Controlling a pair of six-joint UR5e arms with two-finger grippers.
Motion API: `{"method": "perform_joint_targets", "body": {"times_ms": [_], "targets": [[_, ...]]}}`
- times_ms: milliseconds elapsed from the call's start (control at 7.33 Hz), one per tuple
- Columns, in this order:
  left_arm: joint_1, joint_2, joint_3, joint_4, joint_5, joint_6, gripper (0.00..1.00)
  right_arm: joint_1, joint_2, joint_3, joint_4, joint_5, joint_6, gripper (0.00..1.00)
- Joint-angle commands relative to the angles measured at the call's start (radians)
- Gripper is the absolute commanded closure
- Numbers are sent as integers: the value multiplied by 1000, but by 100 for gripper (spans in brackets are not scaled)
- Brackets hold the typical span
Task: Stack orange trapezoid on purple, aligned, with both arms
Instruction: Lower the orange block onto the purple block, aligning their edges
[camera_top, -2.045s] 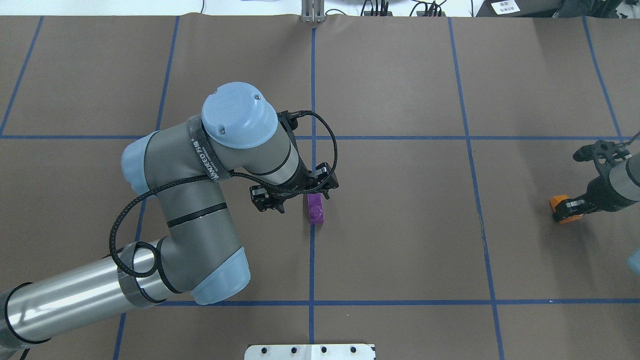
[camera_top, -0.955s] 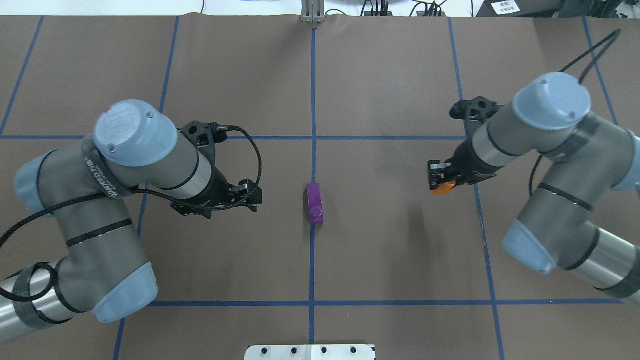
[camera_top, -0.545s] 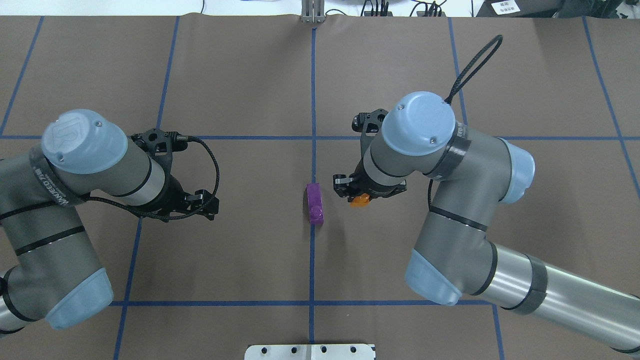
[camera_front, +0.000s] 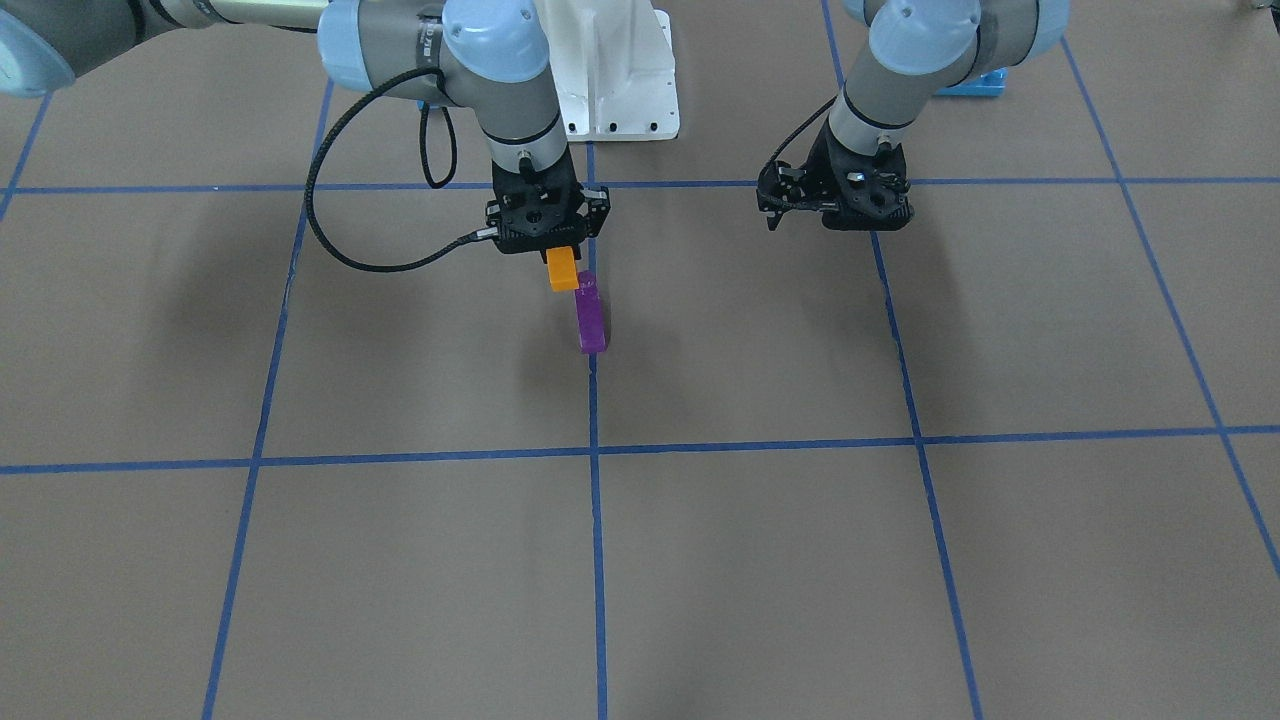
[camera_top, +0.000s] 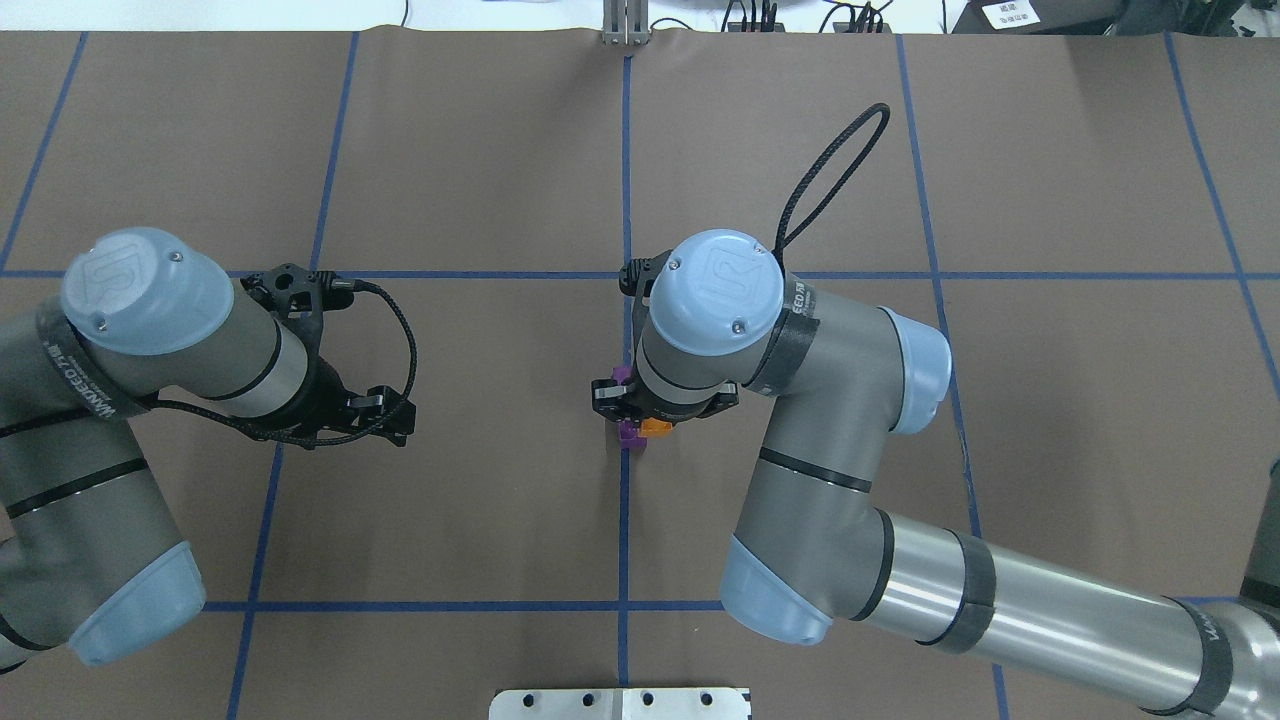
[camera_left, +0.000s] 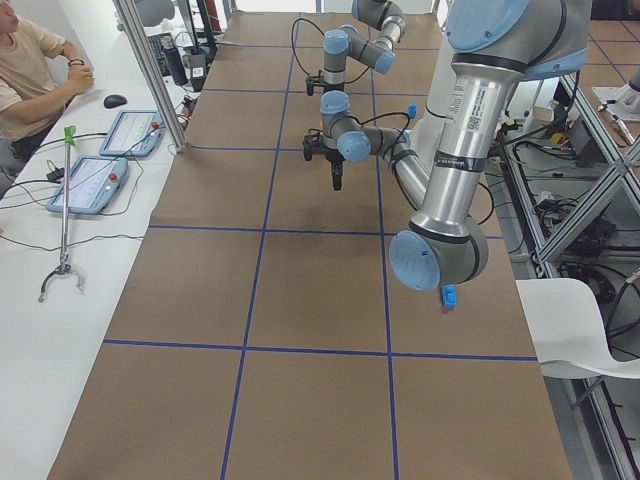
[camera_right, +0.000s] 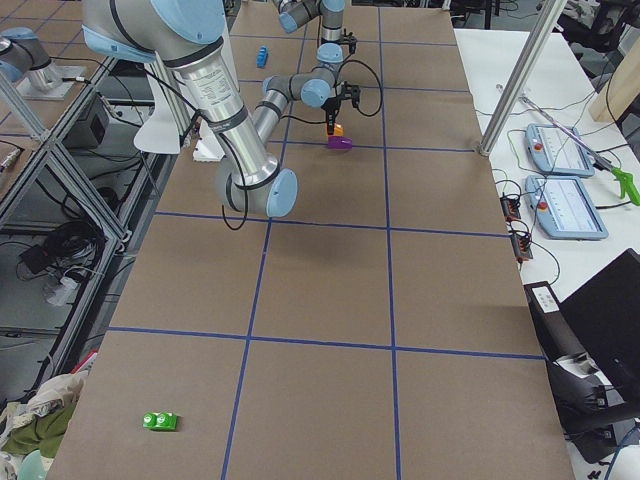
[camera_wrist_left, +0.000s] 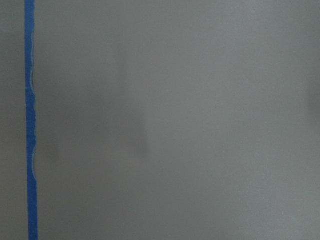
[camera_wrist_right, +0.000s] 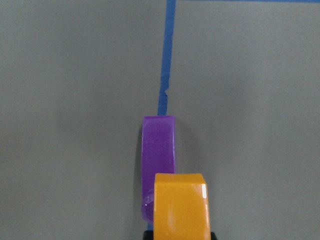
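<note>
My right gripper (camera_front: 556, 250) is shut on the orange trapezoid (camera_front: 562, 269) and holds it upright by its top. The purple block (camera_front: 590, 313) lies on the blue centre line of the table. The orange trapezoid hangs over the purple block's end nearest the robot base, a little to one side. The right wrist view shows the orange trapezoid (camera_wrist_right: 180, 206) overlapping the purple block (camera_wrist_right: 158, 152). I cannot tell whether they touch. From overhead the wrist hides most of both, leaving slivers of orange trapezoid (camera_top: 657, 428) and purple block (camera_top: 628, 433). My left gripper (camera_front: 838, 218) is open and empty, well off to the side.
The white robot base plate (camera_front: 615, 95) stands behind the grippers. A small blue block (camera_front: 975, 86) lies near the left arm's base. A green block (camera_right: 160, 421) lies far down the table. An operator sits beside the table in the left exterior view.
My right arm has swung in from the table's right with the orange trapezoid, ending over the purple block. My left arm has pulled away from the purple block to its own side.
</note>
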Motion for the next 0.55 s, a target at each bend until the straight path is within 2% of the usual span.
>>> {"method": "perform_joint_targets", "body": {"times_ms": [0,409], "targets": [[0,0,0,0,4,-2,1,-5,27,-38,0,-3,-11,100],[0,-2,-6,0,4,-9,1,-5,28,-56,0,-4,-50,100]]}}
